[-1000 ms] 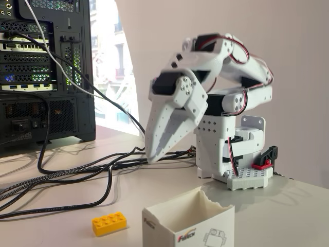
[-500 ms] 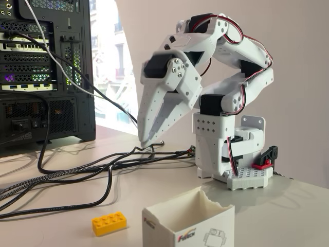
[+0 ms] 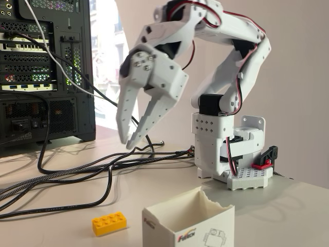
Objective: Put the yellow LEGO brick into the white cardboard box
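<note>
Gripper [image 3: 127,142] held above the table [image 3: 154,190], fingers barely parted, nothing between them; yellow LEGO brick [image 3: 109,223] seen lying just left of the white cardboard box [image 3: 188,222].

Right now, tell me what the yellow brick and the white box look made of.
The yellow LEGO brick: likely hard moulded plastic, going by its smooth, slightly glossy faces and round studs. The white cardboard box: thin matte card, judging by its ragged torn rim and printed logo.

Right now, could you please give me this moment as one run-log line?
pincer: just starting to open, raised above cables | yellow LEGO brick: on table, untouched | white cardboard box: beside brick, open top | stage: pre-grasp
</note>
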Action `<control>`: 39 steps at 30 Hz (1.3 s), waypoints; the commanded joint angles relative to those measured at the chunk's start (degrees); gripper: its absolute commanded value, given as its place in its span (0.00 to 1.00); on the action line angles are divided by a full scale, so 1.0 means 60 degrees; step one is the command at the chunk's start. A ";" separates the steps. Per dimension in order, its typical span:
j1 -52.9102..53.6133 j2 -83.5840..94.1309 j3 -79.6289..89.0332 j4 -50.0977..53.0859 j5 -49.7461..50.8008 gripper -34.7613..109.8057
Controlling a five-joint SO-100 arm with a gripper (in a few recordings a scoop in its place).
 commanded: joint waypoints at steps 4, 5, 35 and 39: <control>0.0469 -0.1890 -0.1479 -0.0366 0.3516 0.18; 0.0483 -0.2109 -0.1582 -0.0278 0.3955 0.18; -0.0308 -0.5947 -0.2358 -0.1143 1.1206 0.43; -0.0322 -0.6519 -0.2681 -0.1187 1.1235 0.40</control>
